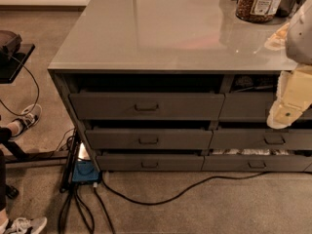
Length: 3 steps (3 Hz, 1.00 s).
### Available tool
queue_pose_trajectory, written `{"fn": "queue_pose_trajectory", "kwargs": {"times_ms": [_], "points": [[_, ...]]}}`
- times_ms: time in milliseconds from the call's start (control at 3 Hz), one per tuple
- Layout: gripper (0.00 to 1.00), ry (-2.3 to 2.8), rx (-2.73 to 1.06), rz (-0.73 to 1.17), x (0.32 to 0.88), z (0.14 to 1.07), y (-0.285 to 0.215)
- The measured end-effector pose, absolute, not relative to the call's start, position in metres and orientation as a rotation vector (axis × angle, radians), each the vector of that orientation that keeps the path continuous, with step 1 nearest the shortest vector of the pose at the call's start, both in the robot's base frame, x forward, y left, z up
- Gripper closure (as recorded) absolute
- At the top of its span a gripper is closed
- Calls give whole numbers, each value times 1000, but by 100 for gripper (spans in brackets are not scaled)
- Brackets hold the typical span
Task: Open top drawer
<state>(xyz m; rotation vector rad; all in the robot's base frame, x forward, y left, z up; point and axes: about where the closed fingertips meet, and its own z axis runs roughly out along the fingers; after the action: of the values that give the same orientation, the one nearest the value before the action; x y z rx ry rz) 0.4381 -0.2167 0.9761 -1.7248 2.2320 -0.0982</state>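
The top drawer heads the left-hand column of a grey counter, directly under the glossy countertop; its tall flat front is wide and dark grey, with a small rectangular bar handle at its middle; a dark gap runs between its upper edge and the countertop; how far it stands out from the frame cannot be judged from this angle.

The gripper hangs at the far right on the end of a pale cream arm, in front of the right-hand column's uppermost drawer; it is well to the right of the top drawer, level with its front, and touches neither the front nor the handle; whether the gripper is open or closed cannot be told.

Below the top drawer sit two shorter-fronted drawers, the middle one and the lowest one, each with the same kind of handle; a labelled jar of brown pieces stands on the countertop's far right; black cables trail across the carpet, near a blue box at the counter's left foot; a sneakered foot shows at the left edge.
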Motion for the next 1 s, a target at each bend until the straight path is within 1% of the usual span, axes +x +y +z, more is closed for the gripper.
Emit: {"fn": "queue_pose_trajectory", "kwargs": {"times_ms": [333,667,1000], "points": [[0,2232,-1725,-98,438,976,-217],[0,2192,-1754,-83,439,961,-206],[0,2078,-1802,29,426,920,-173]]}}
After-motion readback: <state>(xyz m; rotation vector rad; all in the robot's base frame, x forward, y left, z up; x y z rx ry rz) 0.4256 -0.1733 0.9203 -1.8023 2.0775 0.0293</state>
